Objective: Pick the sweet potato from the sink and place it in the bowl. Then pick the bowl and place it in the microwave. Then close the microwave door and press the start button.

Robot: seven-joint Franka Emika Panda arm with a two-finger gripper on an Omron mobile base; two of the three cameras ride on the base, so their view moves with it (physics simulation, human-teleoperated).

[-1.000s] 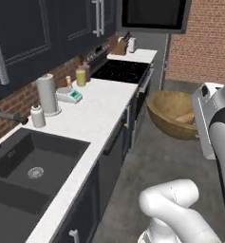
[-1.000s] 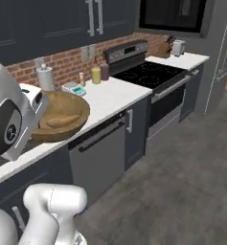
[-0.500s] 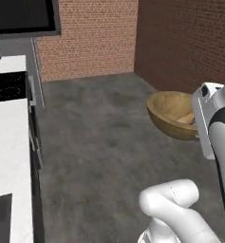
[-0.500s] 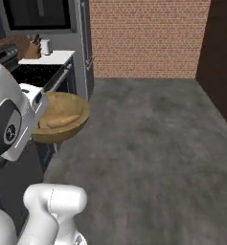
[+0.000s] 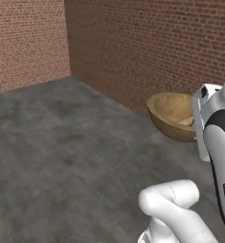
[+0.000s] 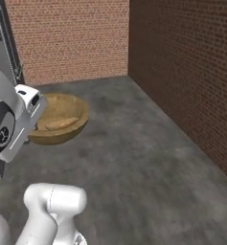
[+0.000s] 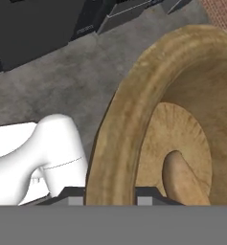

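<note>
Bowl: the wooden bowl [image 5: 173, 117] is up off the floor, carried at the end of the arm; its rim [image 7: 117, 139] passes between the two finger tips in the hand view.
Bowl tilt: roughly level in both base views, with the open side up.
Sweet potato: a small tan lump [image 7: 184, 180] lying on the lighter bottom inside the bowl, touching it; it also shows in the right base view [image 6: 61, 124].
Gripper: the claw [image 7: 110, 197] is closed part way on the bowl's wall, one finger tip outside the rim and one inside, holding the bowl by its near edge.
Arm: the white and dark wrist stands at the right edge of the left base view, just beside the bowl, and at the left edge of the right base view.
Floor: grey mottled concrete [image 5: 61, 156] lies below the bowl, well apart from it.
Walls: red brick wall [image 6: 182, 62] meets another brick wall at a corner ahead of the robot.
Cabinets: dark cabinet fronts [image 7: 33, 24] show at the top of the hand view, beyond the floor.
</note>
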